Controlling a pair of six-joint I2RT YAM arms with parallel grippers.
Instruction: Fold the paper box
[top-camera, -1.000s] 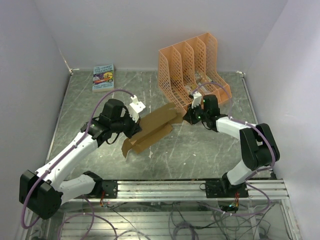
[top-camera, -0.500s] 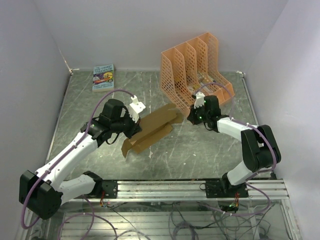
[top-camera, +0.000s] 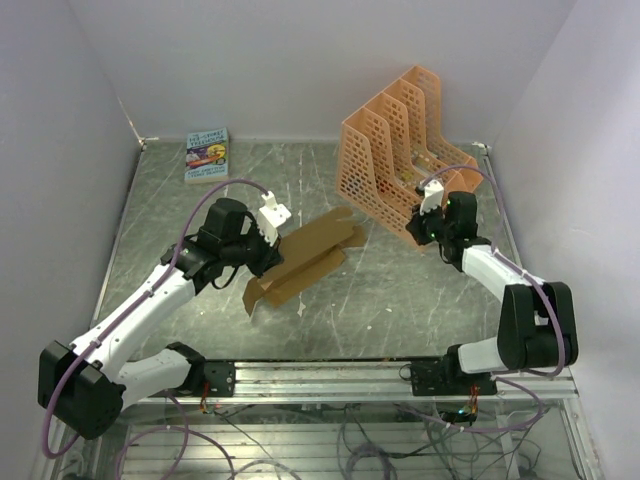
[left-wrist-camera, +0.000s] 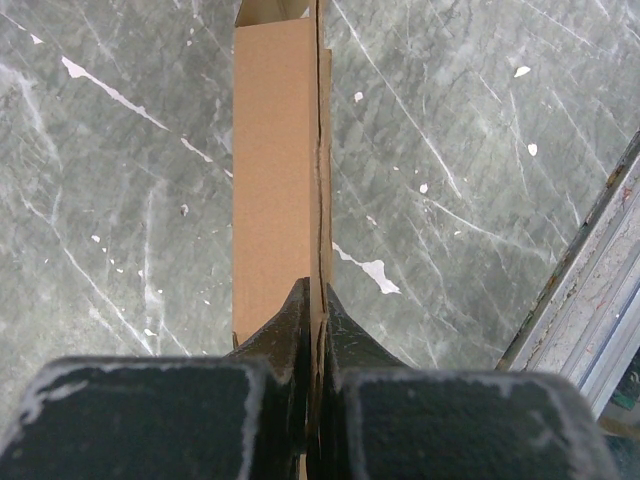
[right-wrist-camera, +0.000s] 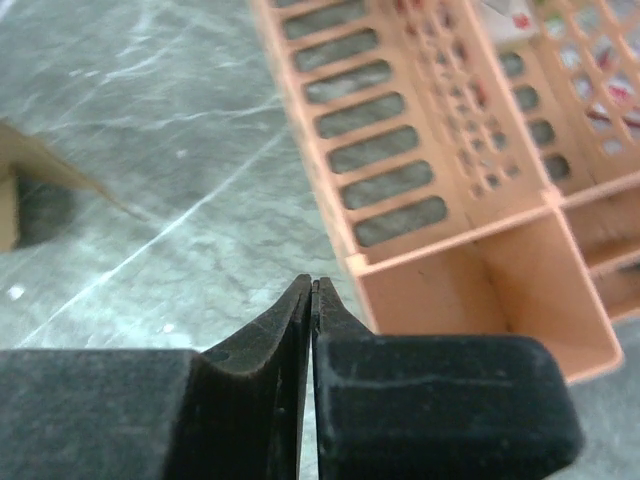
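Note:
The paper box (top-camera: 312, 250) is a tan, partly folded cardboard sheet lying on the marbled table left of centre. My left gripper (top-camera: 267, 258) is at its left end, shut on a raised cardboard edge. The left wrist view shows the black fingertips (left-wrist-camera: 300, 305) pinching that thin edge, with the box (left-wrist-camera: 275, 150) stretching straight ahead of the left gripper (left-wrist-camera: 318, 292). My right gripper (top-camera: 418, 228) is shut on nothing, well right of the box, against the front corner of the orange rack. In the right wrist view the right gripper (right-wrist-camera: 314, 285) has its tips pressed together and a box corner (right-wrist-camera: 30, 165) shows far left.
The orange perforated file rack (top-camera: 400, 150) stands at the back right, its low front wall (right-wrist-camera: 470, 270) just beyond my right fingertips. A small colourful book (top-camera: 207, 155) lies at the back left. White walls enclose the table; a metal rail (left-wrist-camera: 590, 290) runs along the near edge.
My right gripper has swung right, away from the box, and the orange rack has slid right and turned with it. The left arm and the box have stayed put.

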